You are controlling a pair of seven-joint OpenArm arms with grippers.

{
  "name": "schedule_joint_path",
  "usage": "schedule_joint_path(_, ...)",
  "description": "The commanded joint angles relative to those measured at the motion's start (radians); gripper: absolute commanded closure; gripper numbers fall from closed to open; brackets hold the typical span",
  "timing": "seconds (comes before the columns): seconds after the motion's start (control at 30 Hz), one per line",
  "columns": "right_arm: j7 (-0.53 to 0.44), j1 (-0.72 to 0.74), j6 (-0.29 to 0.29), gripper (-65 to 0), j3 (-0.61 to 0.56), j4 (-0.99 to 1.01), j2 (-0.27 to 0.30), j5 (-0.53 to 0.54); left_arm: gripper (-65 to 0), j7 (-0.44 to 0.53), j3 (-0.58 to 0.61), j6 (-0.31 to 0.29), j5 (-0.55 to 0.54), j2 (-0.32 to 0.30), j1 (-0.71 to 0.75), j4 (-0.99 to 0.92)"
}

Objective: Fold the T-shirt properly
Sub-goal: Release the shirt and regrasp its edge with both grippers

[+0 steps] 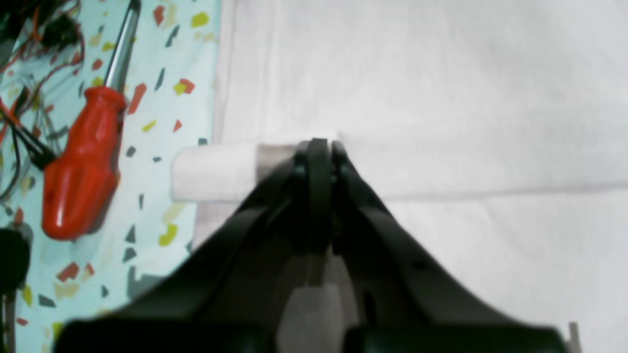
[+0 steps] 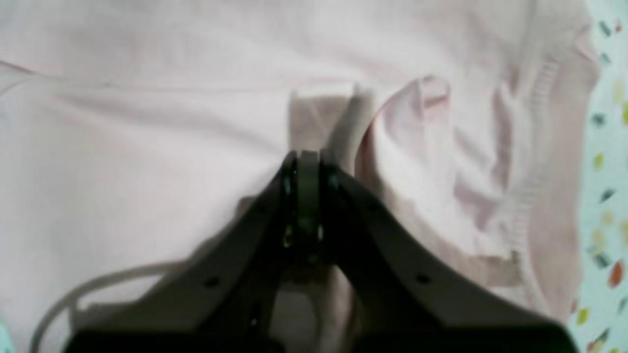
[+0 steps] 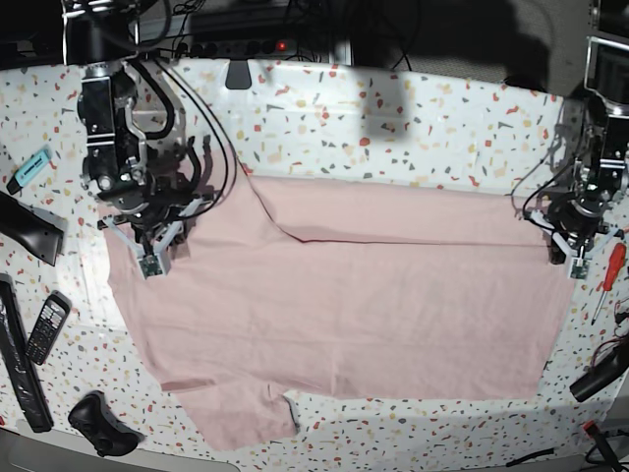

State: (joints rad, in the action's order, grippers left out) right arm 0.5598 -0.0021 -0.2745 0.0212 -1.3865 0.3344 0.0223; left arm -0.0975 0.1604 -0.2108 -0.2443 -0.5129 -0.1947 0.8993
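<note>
The large pale pink cotton T-shirt (image 3: 334, 315) lies spread plain side up on the speckled terrazzo table (image 3: 413, 118); no lettering shows. The left gripper (image 1: 318, 143) and the right gripper (image 2: 308, 154) each pinch an edge of its cloth. A red-handled screwdriver (image 1: 81, 162) lies beside the left one.

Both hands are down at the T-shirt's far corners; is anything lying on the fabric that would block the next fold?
Nothing visible does. The T-shirt lies spread with its surface bare. The red screwdriver lies on the table just off its edge, beside the left hand. The right hand is shut on fabric near the collar.
</note>
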Motion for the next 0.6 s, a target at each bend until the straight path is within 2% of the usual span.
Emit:
schedule_joint_path(0.0, 0.033, -0.021, 0.008, 0.0, 0.005, -0.004, 0.010, -0.053, 0.0, -0.052, 0.002, -0.021, 0.007, -0.008, 0.033, 0.009)
schedule_joint_path(0.1, -0.007, -0.098, 0.010, 0.0, 0.005, -0.035, 0.012, -0.129, 0.0, -0.052, 0.001, -0.021, 0.008, -0.021, 0.119, 0.073)
schedule_joint_path(0.37, -0.029, -0.274, 0.012, 0.0, 0.045, -0.145, 0.014, -0.127, 0.0, -0.053, -0.130, -0.023, 0.008, -0.034, 0.366, 0.288)
schedule_joint_path(0.57, -0.042, -0.367, 0.012, 0.0, 0.108, -0.228, 0.014, -0.127, 0.0, -0.084, -0.155, -0.100, 0.045, -0.034, 0.437, 0.323)
